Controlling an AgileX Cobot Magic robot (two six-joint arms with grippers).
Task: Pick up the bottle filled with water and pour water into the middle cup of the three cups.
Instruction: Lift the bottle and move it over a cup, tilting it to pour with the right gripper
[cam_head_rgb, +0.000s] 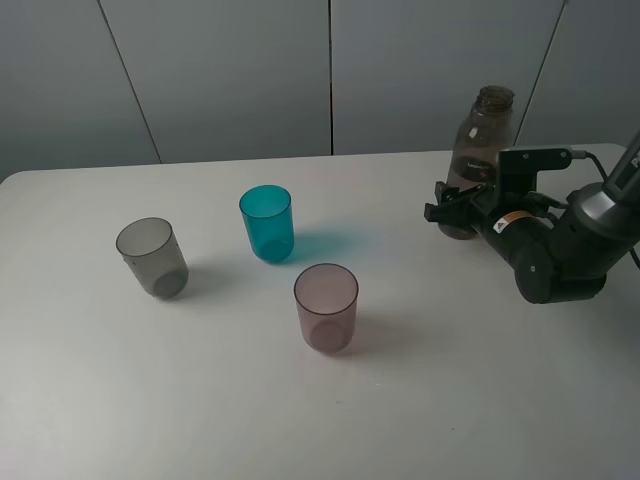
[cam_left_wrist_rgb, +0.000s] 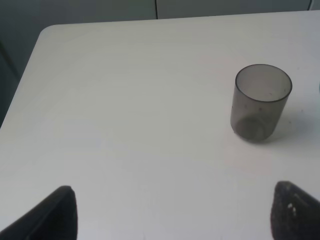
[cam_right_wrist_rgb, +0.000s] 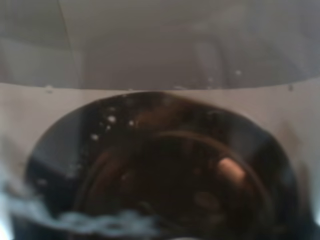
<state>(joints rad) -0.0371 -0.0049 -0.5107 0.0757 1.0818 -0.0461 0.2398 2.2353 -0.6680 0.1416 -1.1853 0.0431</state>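
Clamped low on the tall bottle (cam_head_rgb: 481, 140), the right gripper (cam_head_rgb: 455, 207) leaves a lot of height above the grip; on a lift the neck, which looks uncapped, could swing and slop water, or the smooth plastic could slip through the jaws. These are closed on the bottle's lower body, which stands upright at the far right of the table (cam_head_rgb: 200, 400), well apart from the middle cup (cam_head_rgb: 267, 222). The left gripper (cam_left_wrist_rgb: 175, 220) hangs wide open, holding nothing
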